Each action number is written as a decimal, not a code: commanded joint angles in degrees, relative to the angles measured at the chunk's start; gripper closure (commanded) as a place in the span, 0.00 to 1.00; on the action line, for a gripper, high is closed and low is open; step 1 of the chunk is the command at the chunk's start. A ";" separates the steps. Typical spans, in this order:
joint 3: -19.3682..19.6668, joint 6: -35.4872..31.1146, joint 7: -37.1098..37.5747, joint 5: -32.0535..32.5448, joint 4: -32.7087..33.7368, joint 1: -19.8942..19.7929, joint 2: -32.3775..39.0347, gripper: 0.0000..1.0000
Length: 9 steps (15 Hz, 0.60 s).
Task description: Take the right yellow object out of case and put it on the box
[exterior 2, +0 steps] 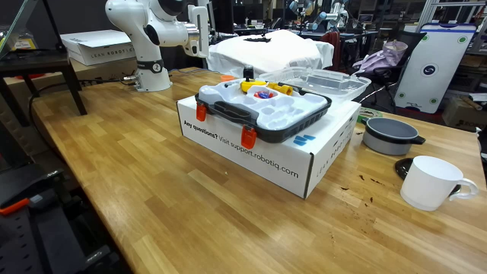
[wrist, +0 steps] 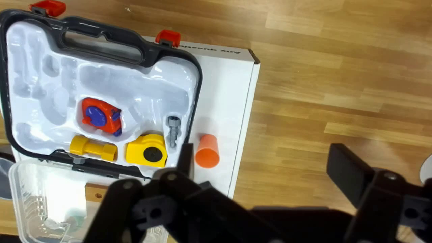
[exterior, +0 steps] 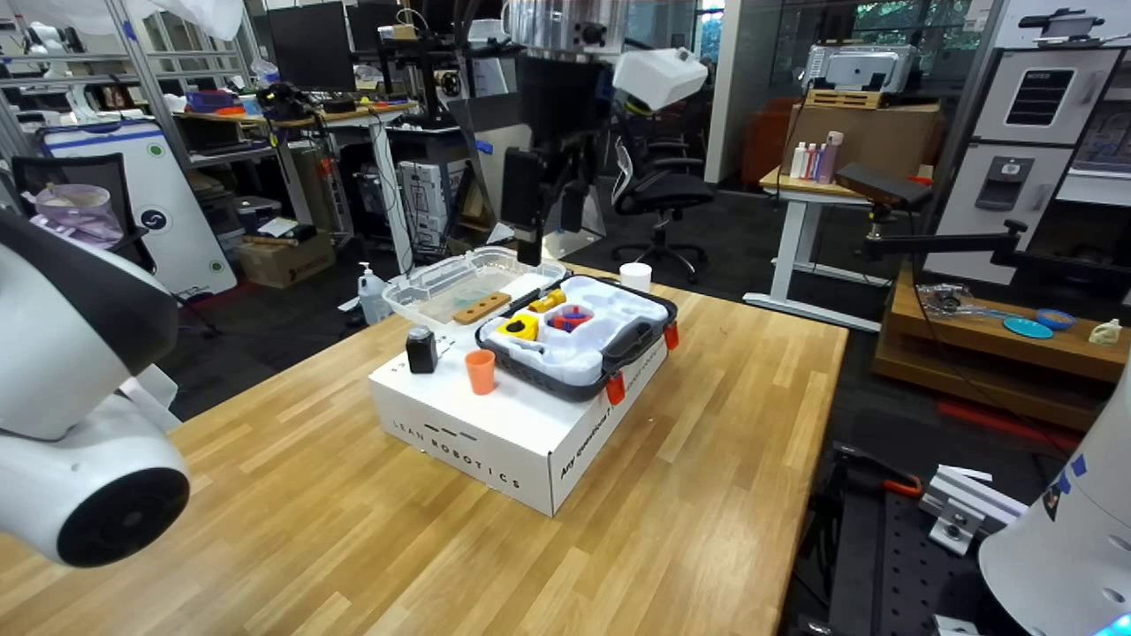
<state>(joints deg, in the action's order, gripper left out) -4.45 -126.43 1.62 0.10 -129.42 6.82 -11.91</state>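
The open case (exterior: 636, 305) with its white tray rests on the white box (exterior: 468, 455). Two yellow objects sit in it: a yellow tape measure (wrist: 145, 148) and a yellow bolt-shaped piece (wrist: 92, 147). In the wrist view the tape measure is the right one; in an exterior view the tape measure (exterior 2: 253, 84) is left of the bolt piece (exterior 2: 280, 88). My gripper (wrist: 265, 162) is wide open and empty, above the box end and table, right of the case. It also shows in an exterior view (exterior: 550, 208), high above the case.
A red and purple toy (wrist: 101, 116) and a grey bolt (wrist: 173, 131) lie in the case. An orange cup (wrist: 207, 151) and a black bottle (exterior: 421, 350) stand on the box. The clear lid (exterior 2: 321, 82) lies open. A pot (exterior 2: 392, 135) and mug (exterior 2: 430, 182) stand on the table.
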 commanded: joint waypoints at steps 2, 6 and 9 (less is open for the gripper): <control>-0.74 -0.87 6.94 5.18 7.19 -2.03 7.71 0.00; 0.30 -0.24 11.78 10.72 11.79 -2.76 12.07 0.00; 0.54 -1.08 10.59 9.59 10.82 -2.61 11.72 0.00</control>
<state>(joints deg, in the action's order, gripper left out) -3.79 -127.64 12.27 9.73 -118.68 4.32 -0.19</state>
